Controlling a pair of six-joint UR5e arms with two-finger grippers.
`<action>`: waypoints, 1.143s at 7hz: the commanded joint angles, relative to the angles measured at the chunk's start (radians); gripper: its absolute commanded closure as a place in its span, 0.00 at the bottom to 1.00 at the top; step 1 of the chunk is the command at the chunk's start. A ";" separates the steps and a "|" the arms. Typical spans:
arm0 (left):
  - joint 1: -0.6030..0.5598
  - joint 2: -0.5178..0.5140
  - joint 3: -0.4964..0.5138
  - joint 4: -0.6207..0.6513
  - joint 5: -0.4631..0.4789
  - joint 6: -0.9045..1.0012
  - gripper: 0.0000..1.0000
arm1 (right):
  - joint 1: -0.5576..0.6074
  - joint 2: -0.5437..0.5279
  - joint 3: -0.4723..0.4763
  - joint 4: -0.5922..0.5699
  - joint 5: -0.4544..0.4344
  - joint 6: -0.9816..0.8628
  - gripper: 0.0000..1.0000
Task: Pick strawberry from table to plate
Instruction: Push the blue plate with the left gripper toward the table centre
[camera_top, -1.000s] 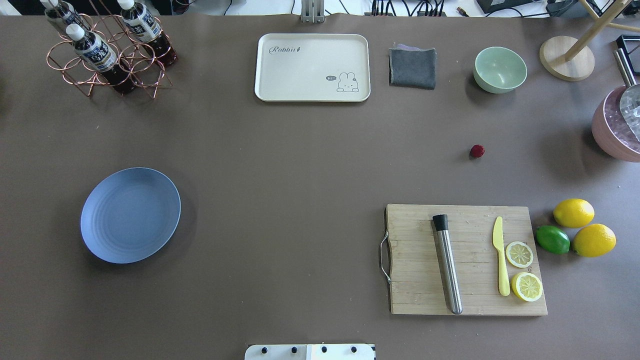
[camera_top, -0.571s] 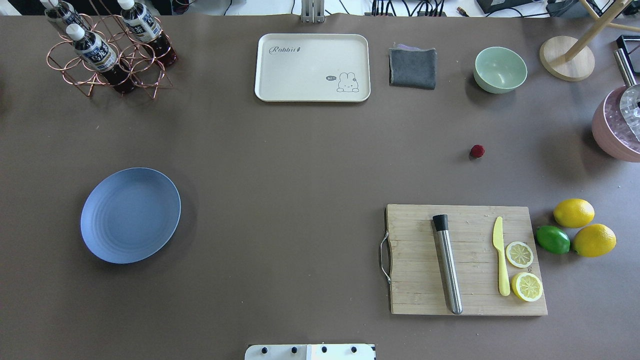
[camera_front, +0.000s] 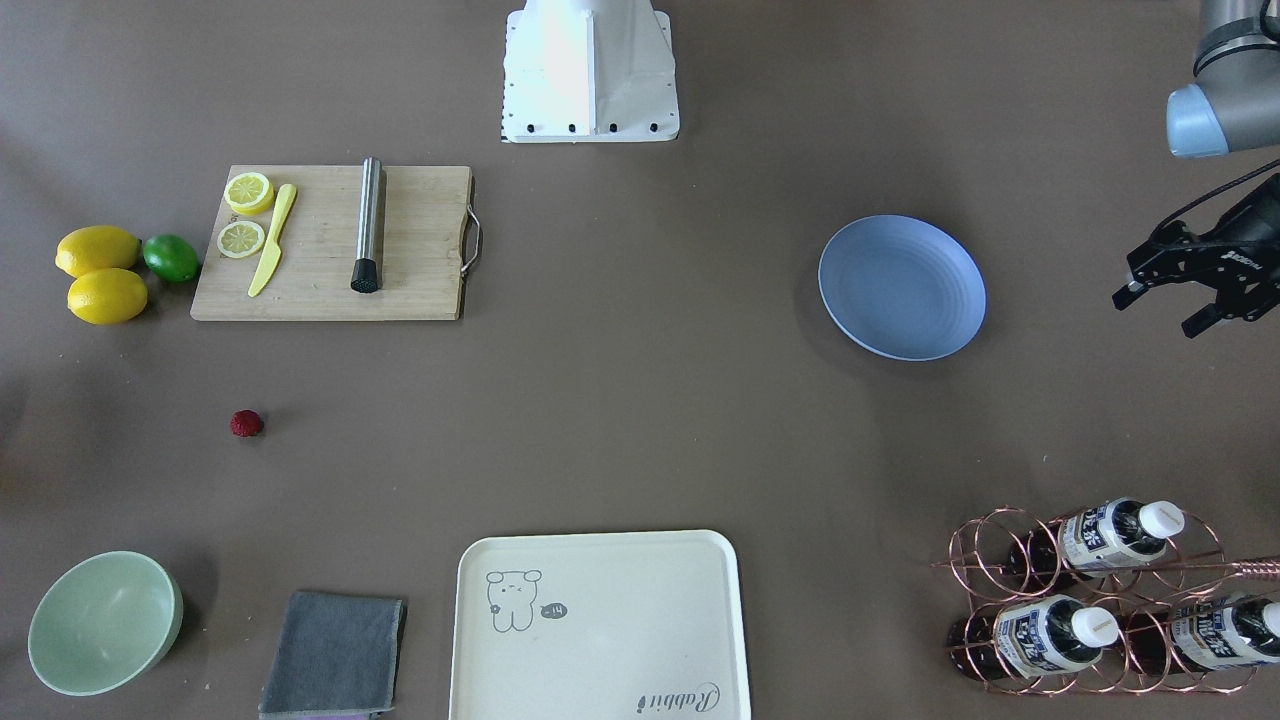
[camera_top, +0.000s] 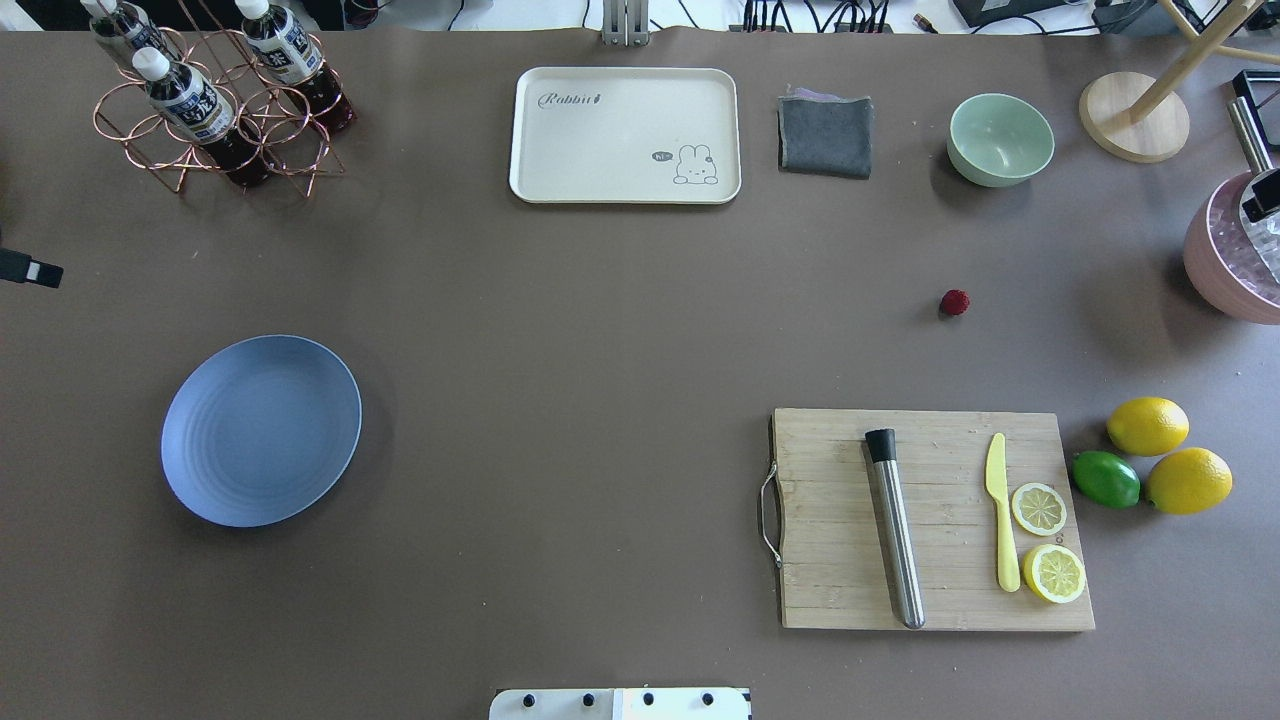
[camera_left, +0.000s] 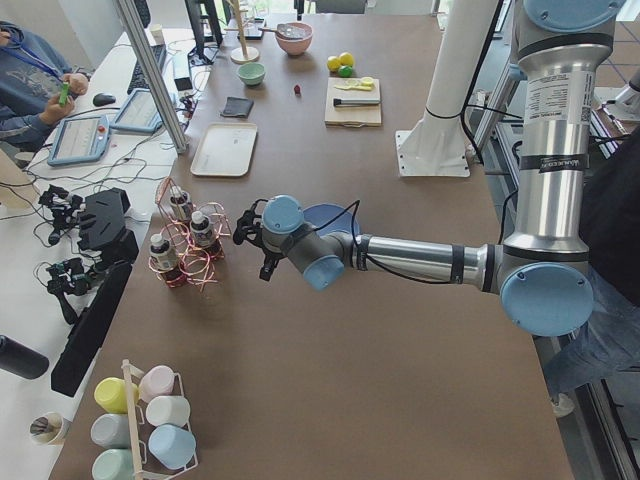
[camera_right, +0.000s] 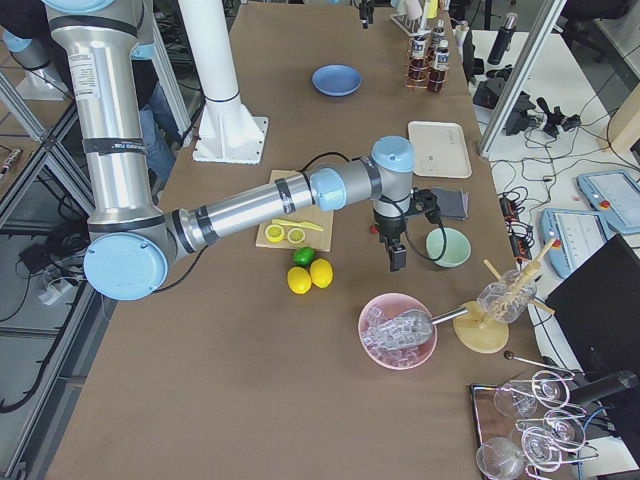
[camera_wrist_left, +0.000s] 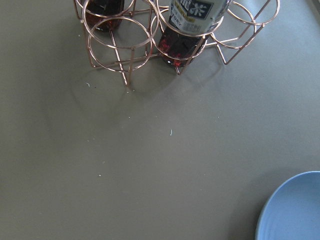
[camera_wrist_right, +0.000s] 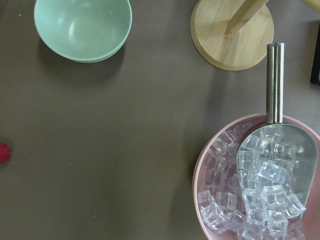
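Note:
The strawberry (camera_top: 955, 302) (camera_front: 246, 423) lies alone on the table (camera_top: 600, 330), between the green bowl and the cutting board, and shows at the left edge of the right wrist view (camera_wrist_right: 2, 152). The light-blue plate (camera_top: 260, 430) (camera_front: 902, 287) sits empty on the table's left half, its rim showing in the left wrist view (camera_wrist_left: 295, 210). My left gripper (camera_front: 1157, 312) hovers open and empty beyond the plate, near the bottle rack. A black edge of my right gripper (camera_top: 1262, 205) shows over the ice bowl, right of the strawberry; it is open.
A copper rack with bottles (camera_top: 215, 100) stands at the far left. A cream tray (camera_top: 625, 135), grey cloth (camera_top: 825, 135) and green bowl (camera_top: 1000, 140) line the back. A pink ice bowl (camera_top: 1235, 265), cutting board (camera_top: 930, 520), lemons (camera_top: 1147, 425) and a lime (camera_top: 1105, 478) fill the right.
A fingertip of my left gripper has come into the overhead view at its left edge, and a black part of my right gripper now shows over the ice bowl. The strawberry and plate stay put.

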 joint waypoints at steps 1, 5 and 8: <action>0.196 0.036 0.006 -0.170 0.146 -0.201 0.03 | -0.050 0.006 0.016 0.000 -0.002 0.097 0.00; 0.367 0.036 0.073 -0.331 0.282 -0.333 0.11 | -0.070 0.006 0.029 0.000 -0.007 0.099 0.00; 0.400 0.034 0.074 -0.330 0.282 -0.321 0.65 | -0.070 0.008 0.029 0.000 -0.013 0.099 0.00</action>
